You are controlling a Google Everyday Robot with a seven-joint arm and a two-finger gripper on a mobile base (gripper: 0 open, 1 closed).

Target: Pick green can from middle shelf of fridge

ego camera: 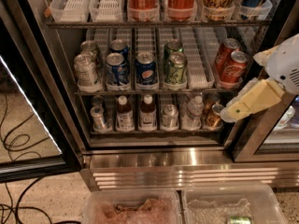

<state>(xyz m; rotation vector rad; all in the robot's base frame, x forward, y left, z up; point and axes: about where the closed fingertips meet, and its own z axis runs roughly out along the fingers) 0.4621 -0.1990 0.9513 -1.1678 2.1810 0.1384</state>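
Observation:
The green can (175,68) stands at the front of its lane on the middle shelf (201,90) of the fridge (65,101), right of centre. A second green can (171,47) stands right behind it. My gripper (233,112), pale yellow on a white arm (286,65), is at the right edge of the fridge opening. It sits about level with the middle shelf and to the right of the green can, well apart from it, with one finger in front of the bottom rack's right end. It holds nothing that I can see.
Blue Pepsi cans (146,71), silver cans (87,72) and red cola cans (231,65) share the middle shelf. Tall cans (180,1) stand above, small bottles (147,112) below. The glass door (28,125) hangs open at left. Two plastic bins (133,208) sit below the stainless base (187,164).

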